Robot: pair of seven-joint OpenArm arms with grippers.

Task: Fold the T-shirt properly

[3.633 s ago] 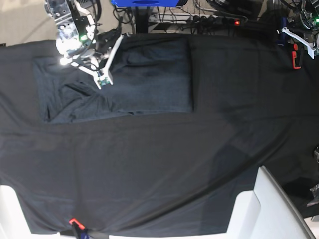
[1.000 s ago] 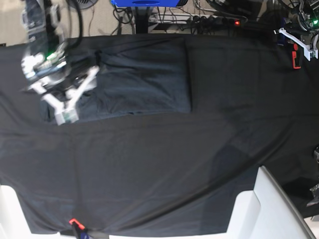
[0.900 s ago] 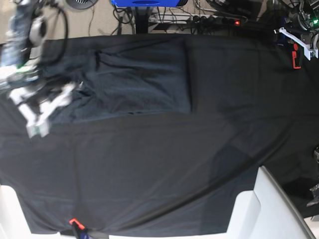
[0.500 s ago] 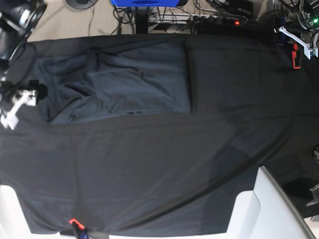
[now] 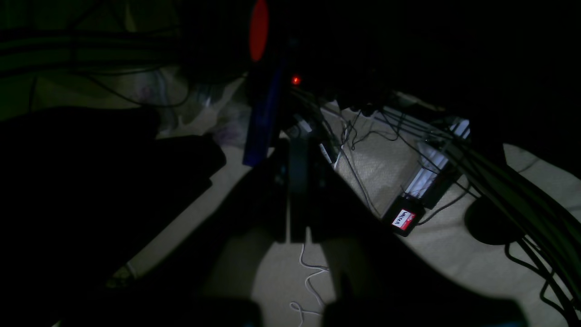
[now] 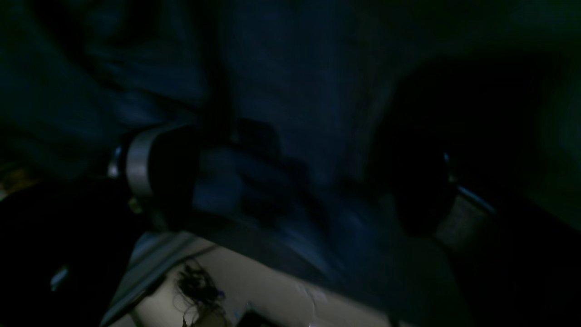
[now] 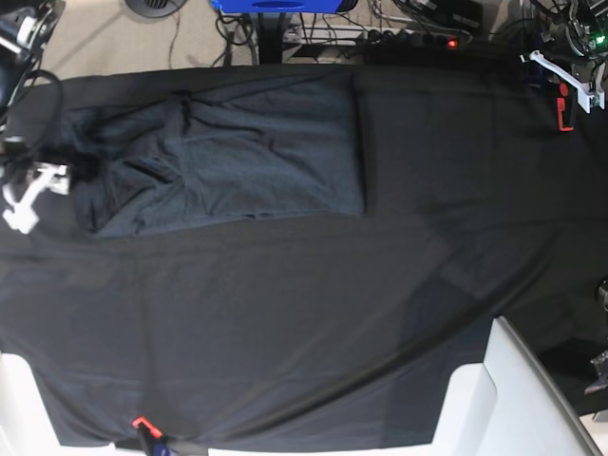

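I work in what looks like a robotics lab: my table is draped in a black cloth [image 7: 304, 313], a power strip [image 7: 418, 40] with a lit red switch and tangled cables [image 5: 363, 136] lie on the bare floor behind it, beside a blue stand [image 7: 275, 6].

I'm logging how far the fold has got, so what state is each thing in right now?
Dark slate-grey knit T-shirt: lying flat as a partly folded rectangle, creased at its left end, held by neither gripper.
Right gripper: open, empty, at the shirt's left edge.
Left gripper: shut, empty, parked at the table's far corner away from the shirt.
Black table cloth: spread out, faintly rippled.
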